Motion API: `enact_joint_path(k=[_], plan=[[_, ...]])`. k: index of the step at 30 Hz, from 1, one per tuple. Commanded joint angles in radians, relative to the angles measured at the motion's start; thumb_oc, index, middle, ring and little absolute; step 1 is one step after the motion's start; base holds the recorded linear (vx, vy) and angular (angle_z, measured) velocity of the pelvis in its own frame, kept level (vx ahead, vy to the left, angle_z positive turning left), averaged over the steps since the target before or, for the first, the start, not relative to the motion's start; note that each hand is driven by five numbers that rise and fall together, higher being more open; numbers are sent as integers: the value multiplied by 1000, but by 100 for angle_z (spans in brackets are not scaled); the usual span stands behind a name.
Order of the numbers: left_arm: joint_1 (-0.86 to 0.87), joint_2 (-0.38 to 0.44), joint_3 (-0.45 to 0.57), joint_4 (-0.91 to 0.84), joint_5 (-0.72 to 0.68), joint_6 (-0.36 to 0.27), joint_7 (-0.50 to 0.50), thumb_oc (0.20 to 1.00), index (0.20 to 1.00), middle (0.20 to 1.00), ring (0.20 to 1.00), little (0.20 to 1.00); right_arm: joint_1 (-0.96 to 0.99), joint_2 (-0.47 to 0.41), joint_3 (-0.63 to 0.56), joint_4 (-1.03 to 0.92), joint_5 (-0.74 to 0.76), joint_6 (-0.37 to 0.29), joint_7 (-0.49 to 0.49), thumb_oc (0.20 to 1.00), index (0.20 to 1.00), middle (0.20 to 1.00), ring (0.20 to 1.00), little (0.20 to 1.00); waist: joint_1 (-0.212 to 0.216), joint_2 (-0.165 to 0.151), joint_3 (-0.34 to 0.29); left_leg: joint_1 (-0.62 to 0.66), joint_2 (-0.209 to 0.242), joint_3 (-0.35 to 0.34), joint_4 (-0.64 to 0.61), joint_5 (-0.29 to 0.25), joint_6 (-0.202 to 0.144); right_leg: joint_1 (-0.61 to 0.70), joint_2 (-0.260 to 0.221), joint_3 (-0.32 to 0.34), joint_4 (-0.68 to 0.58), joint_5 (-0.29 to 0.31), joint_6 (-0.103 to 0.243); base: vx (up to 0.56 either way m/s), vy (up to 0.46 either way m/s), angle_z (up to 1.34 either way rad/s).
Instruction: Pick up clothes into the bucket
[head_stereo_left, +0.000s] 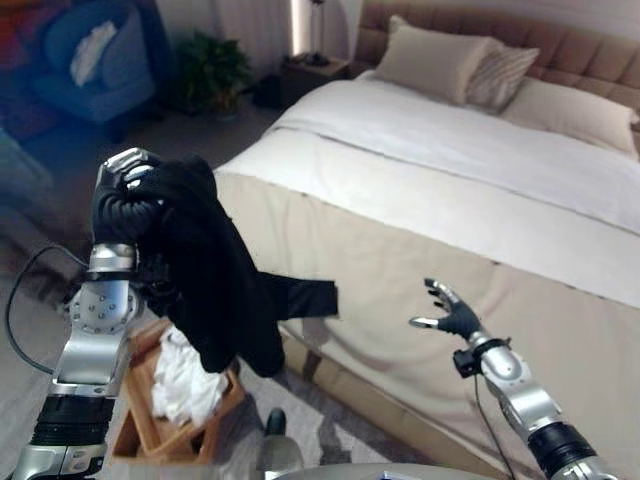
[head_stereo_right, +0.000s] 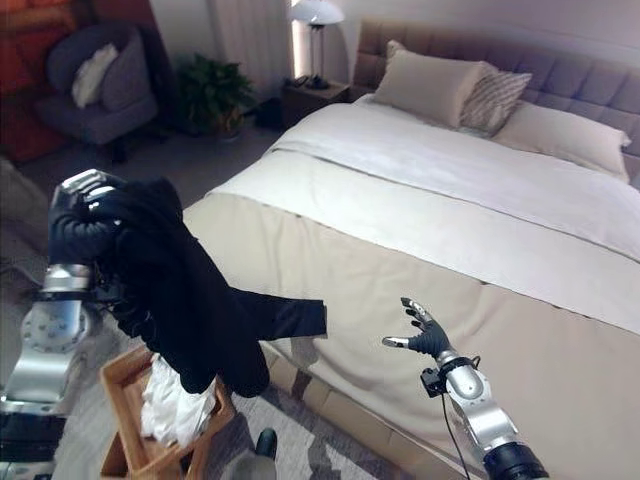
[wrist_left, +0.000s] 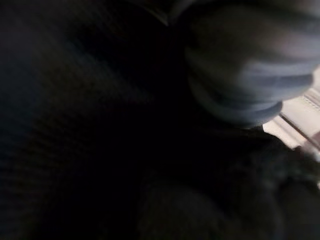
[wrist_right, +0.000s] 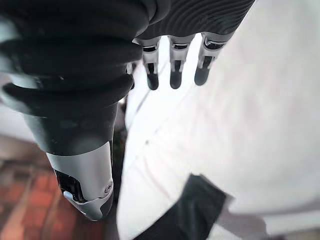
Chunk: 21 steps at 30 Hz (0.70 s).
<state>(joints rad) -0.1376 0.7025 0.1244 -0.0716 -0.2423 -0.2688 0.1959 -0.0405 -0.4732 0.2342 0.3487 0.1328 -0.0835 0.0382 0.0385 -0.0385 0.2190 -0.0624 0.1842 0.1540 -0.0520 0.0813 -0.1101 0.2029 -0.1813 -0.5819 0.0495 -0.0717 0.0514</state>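
a black garment (head_stereo_left: 215, 275) is held up in the air by the left hand (head_stereo_left: 125, 195), whose fingers are curled into the top of the cloth beside the foot of a bed (head_stereo_left: 450, 230). the garment hangs down in a long dark fold, with one sleeve or leg stuck out sideways toward the bed. directly below it a wooden bucket (head_stereo_left: 135, 420) is seen on the floor, already holding crumpled white clothes (head_stereo_left: 185, 380); the lower edge of the black garment is overlapped with that white pile in both eye views, though contact cannot be told. dark fabric is pressed close in the left wrist view. the right hand (head_stereo_left: 448, 312) is raised empty over the beige bed cover, well apart from the garment, its fingers spread and relaxed, and they are shown straight in its own wrist view (wrist_right: 172, 67). the bed is made with a white sheet and pillows (head_stereo_left: 440, 60) against a padded headboard. in the far corner a blue armchair (head_stereo_left: 95, 65) and a potted plant (head_stereo_left: 212, 68) are placed.
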Motion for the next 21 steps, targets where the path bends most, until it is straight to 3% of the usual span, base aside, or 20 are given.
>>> enact_joint_path(k=[1, 4, 8, 12, 13, 15, 16, 17, 18, 19, 21], plan=[[-107, 66, 88, 17, 30, -61, 39, 200, 200, 200, 200, 200, -75, 10, -22, -68, 40, -63, -10, 1000, 1000, 1000, 1000, 1000, -47, -6, -35, 50, 69, -18, 293, -85, -40, -63, -9, 34, 21, 9, 57, 24, 112, 40], [-144, 106, 75, 40, 33, -59, 48, 200, 200, 200, 200, 200, -56, 14, -34, -69, 35, -58, -12, 1000, 1000, 1000, 1000, 1000, -69, 16, -61, 129, 91, 13, 189, -99, -53, -62, -28, -8, 34, 14, 71, 26, 152, 48], [-182, 154, 69, 52, 43, -59, 74, 200, 200, 200, 200, 200, -53, 25, -40, -61, 33, -58, -29, 1000, 1000, 1000, 1000, 1000, -75, 21, -71, 167, 62, 31, 57, -68, -55, -87, -71, -19, 54, 64, 109, 56, 252, 66], [-178, 193, 85, 44, 76, -56, 98, 200, 200, 200, 200, 200, -83, 39, -17, -51, 27, -60, -34, 1000, 1000, 1000, 1000, 1000, -72, 7, -49, 166, 11, 30, 67, -105, -28, -114, -128, 0, 73, 106, 141, -37, 216, 18], [-176, 201, 96, 35, 74, -56, 107, 200, 200, 200, 200, 200, -95, 50, 0, -48, 22, -56, -32, 1000, 1000, 1000, 1000, 1000, -66, -12, -31, 157, -36, 46, 82, -120, 6, -133, -179, -2, 91, 149, 146, -103, 361, -13], [-177, 200, 100, 31, 68, -58, 109, 200, 200, 200, 200, 200, -100, 61, 17, -49, 10, -46, -28, 1000, 1000, 1000, 1000, 1000, -67, -26, -21, 171, -79, 45, 83, -145, 38, -149, -234, 26, 146, 192, 169, -34, 294, -11], [-176, 200, 101, 30, 68, -58, 108, 200, 200, 200, 200, 200, -100, 61, 17, -49, 10, -46, -28, 1000, 1000, 1000, 1000, 1000, -66, -29, -20, 172, -83, 46, 83, -146, 40, -150, -239, 29, 149, 191, 171, 53, 242, 1], [-185, 191, 77, 23, 60, -57, 99, 200, 200, 200, 200, 200, -76, 62, 18, -78, 3, -39, -24, 1000, 1000, 1000, 1000, 1000, -101, -38, -10, 170, -114, 0, 88, -154, 59, -179, -250, 190, 212, 229, 180, 46, 177, 12], [-194, 184, 60, 36, 58, -55, 94, 200, 200, 200, 200, 200, -65, 61, 12, -87, 4, -38, -21, 1000, 1000, 1000, 1000, 1000, -122, -43, -11, 163, -124, -26, 88, -153, 65, -204, -218, 307, 226, 226, 179, 38, 172, 34], [-196, 185, 58, 37, 58, -56, 94, 200, 200, 200, 200, 200, -64, 61, 10, -88, 4, -38, -21, 1000, 1000, 1000, 1000, 1000, -118, -43, -14, 159, -125, -23, 88, -150, 66, -211, -219, 311, 226, 229, 178, 2, 55, 88], [-254, 164, -13, 69, 66, -46, 91, 200, 200, 200, 200, 200, -46, 58, 5, -94, 5, -39, -22, 1000, 1000, 1000, 1000, 1000, -132, -44, -19, 139, -133, -74, 90, -140, 73, -224, -149, 457, 258, 209, 177, 20, 29, 86]])
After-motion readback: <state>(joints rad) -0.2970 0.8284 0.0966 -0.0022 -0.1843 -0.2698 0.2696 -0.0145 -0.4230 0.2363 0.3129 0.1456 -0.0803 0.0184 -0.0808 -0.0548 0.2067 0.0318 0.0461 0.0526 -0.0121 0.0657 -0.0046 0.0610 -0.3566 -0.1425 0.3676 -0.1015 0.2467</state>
